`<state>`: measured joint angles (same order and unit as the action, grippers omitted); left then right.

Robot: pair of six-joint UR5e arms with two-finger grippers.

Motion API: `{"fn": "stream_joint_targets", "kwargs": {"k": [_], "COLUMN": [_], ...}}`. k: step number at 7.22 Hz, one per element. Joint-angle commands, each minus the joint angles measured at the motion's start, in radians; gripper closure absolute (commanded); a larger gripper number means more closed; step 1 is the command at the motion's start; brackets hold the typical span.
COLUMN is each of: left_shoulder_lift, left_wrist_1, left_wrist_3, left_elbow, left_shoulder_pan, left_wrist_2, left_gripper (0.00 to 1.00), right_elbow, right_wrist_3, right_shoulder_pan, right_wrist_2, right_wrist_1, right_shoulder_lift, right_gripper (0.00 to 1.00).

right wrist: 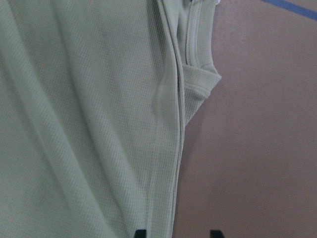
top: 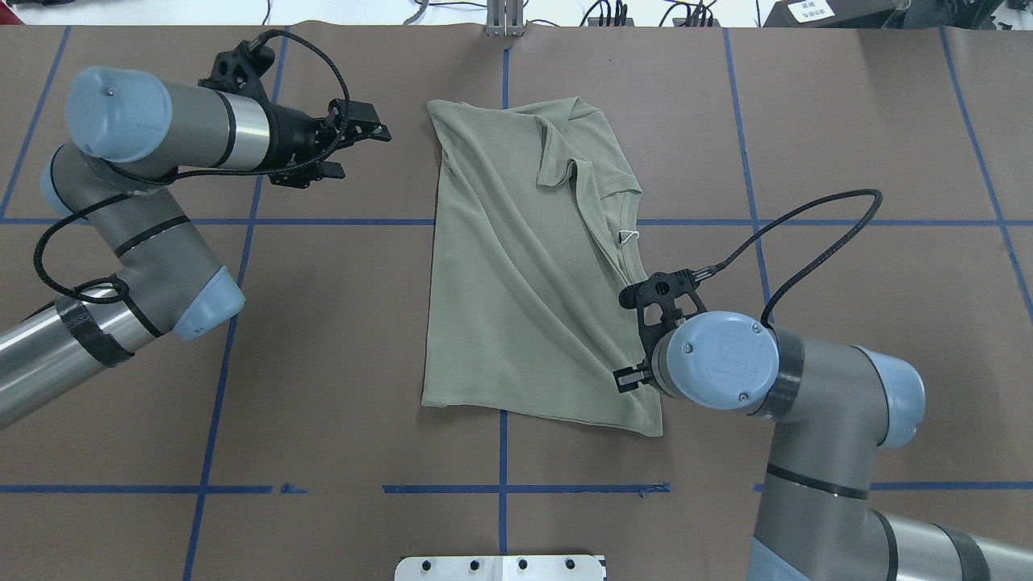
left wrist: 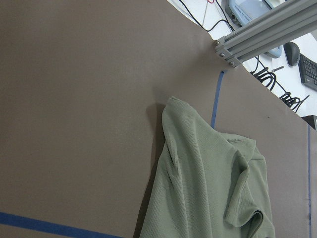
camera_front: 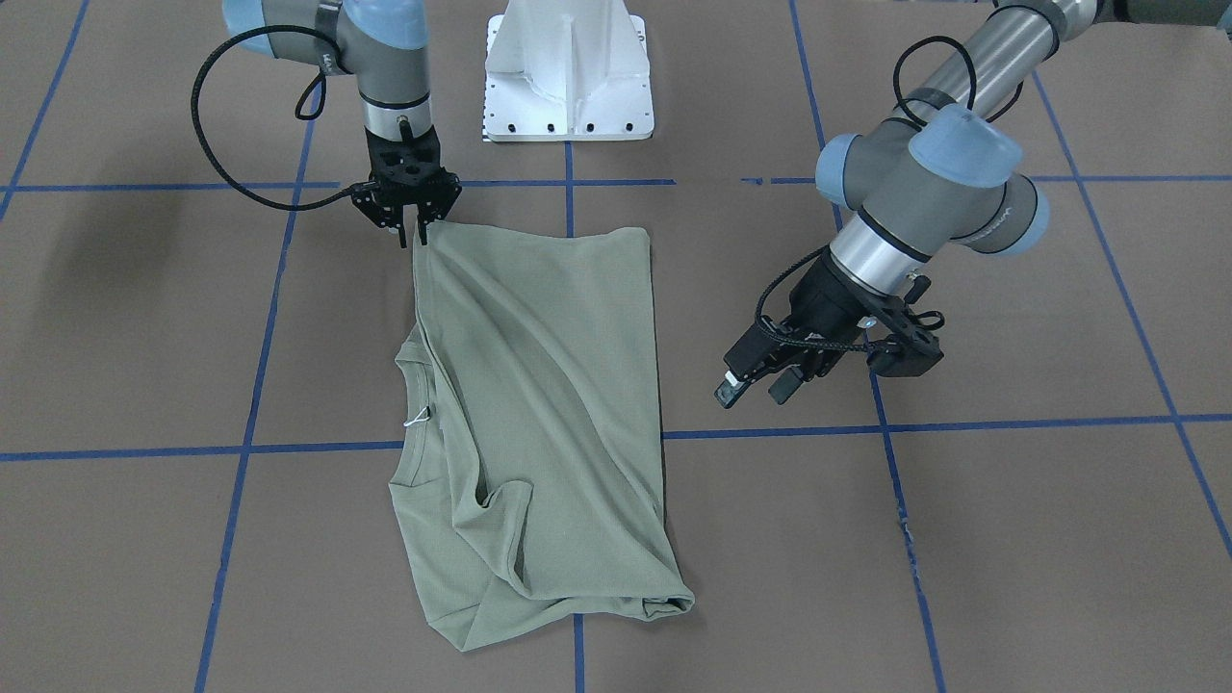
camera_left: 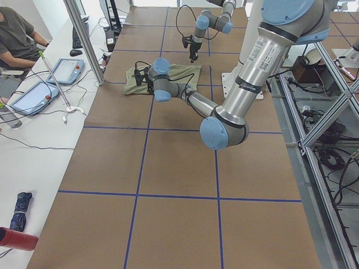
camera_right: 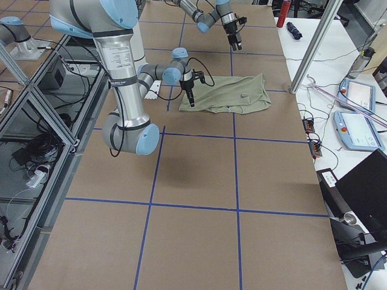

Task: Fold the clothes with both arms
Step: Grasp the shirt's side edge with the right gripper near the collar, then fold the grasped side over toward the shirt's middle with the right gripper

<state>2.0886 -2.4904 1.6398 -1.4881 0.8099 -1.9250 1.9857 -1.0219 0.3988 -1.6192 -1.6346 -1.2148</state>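
Note:
The pale sage-green shirt (camera_front: 549, 385) lies folded lengthwise on the brown table, collar and white neck tag (camera_front: 416, 419) on the robot's right side; it also shows in the overhead view (top: 516, 282). My right gripper (camera_front: 412, 234) points down at the shirt's corner nearest the robot. In the right wrist view (right wrist: 177, 233) its fingertips (right wrist: 140, 232) stand apart, straddling the shirt's edge (right wrist: 89, 124). My left gripper (top: 365, 153) is open and empty, hovering beside the shirt's far left corner, clear of the cloth (left wrist: 208, 188).
The white pedestal base (camera_front: 568, 87) stands at the robot's edge of the table. Blue tape lines (top: 323, 222) cross the brown surface. An aluminium post (top: 504, 24) stands at the far edge. An operator (camera_left: 17, 33) sits by a side table with tablets (camera_left: 33, 95).

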Motion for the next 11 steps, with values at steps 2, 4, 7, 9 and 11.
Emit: {"fn": "stream_joint_targets", "kwargs": {"k": [2,4,7,9,11], "left_shoulder_lift": [-0.013,-0.099,-0.117,-0.136,-0.14], "left_wrist_1": [-0.001,-0.001,0.001,-0.001,-0.001], "left_wrist_3": [-0.002,-0.006,-0.008,-0.006,-0.002], "left_elbow": [-0.03,-0.128,-0.138,-0.136,-0.132], "left_shoulder_pan": [0.003,0.011,0.015,0.015,0.015], "left_wrist_2": [-0.009,-0.087,-0.097,-0.101,-0.1], "left_gripper": [0.0,0.0,0.0,0.0,0.0], "right_elbow": [-0.271,-0.544,-0.847,-0.988,-1.05], "right_wrist_3": [0.072,0.105,0.129,0.254,0.302], "right_shoulder_pan": [0.176,0.234,0.25,0.244,0.238], "right_wrist_2": [-0.025,-0.024,0.014,0.08,0.102], "right_wrist_1": [0.013,0.094,0.196,0.196,0.203], "right_shoulder_lift": [0.266,0.447,0.63,0.723,0.756], "right_gripper": [0.0,0.0,0.34,0.61,0.61]}}
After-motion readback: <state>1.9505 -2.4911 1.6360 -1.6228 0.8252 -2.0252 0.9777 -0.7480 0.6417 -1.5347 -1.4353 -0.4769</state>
